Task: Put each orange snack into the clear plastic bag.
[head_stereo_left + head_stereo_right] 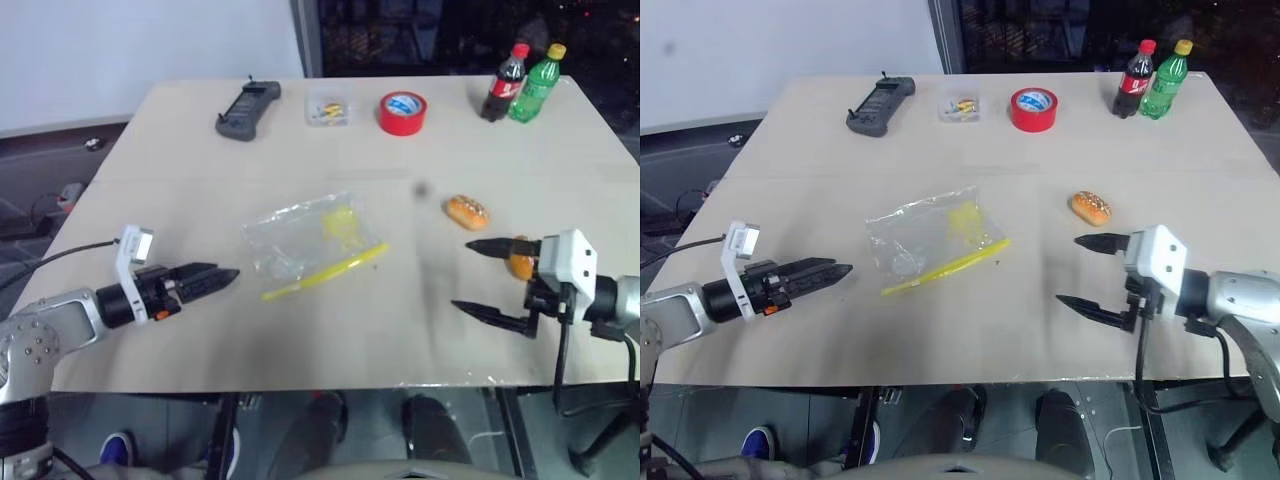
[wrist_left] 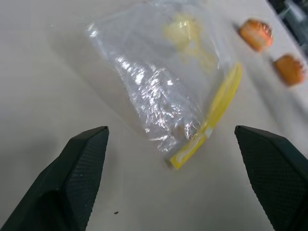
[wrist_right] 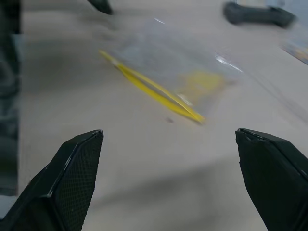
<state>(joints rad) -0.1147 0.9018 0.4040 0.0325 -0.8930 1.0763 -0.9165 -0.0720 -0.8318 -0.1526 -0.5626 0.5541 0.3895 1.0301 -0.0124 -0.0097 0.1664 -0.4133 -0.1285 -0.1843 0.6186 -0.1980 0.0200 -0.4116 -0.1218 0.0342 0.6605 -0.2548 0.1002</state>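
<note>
The clear plastic bag (image 1: 310, 238) lies flat mid-table, its yellow seal strip (image 1: 325, 270) along the near edge. One orange snack (image 1: 467, 211) rests on the table to the right of the bag. A second orange snack (image 1: 521, 263) lies nearer, partly hidden behind my right gripper's body. My left gripper (image 1: 228, 276) hovers left of the bag, pointing at it, open and empty; its wrist view shows the bag (image 2: 159, 82) and both snacks (image 2: 256, 33) (image 2: 288, 70) beyond. My right gripper (image 1: 463, 274) hangs right of the bag, pointing left, open and empty.
Along the far side stand a black handheld controller (image 1: 247, 108), a small clear box (image 1: 328, 109), a red tape roll (image 1: 402, 112), a cola bottle (image 1: 507, 82) and a green bottle (image 1: 537, 82). The table's front edge (image 1: 300, 388) runs just below both grippers.
</note>
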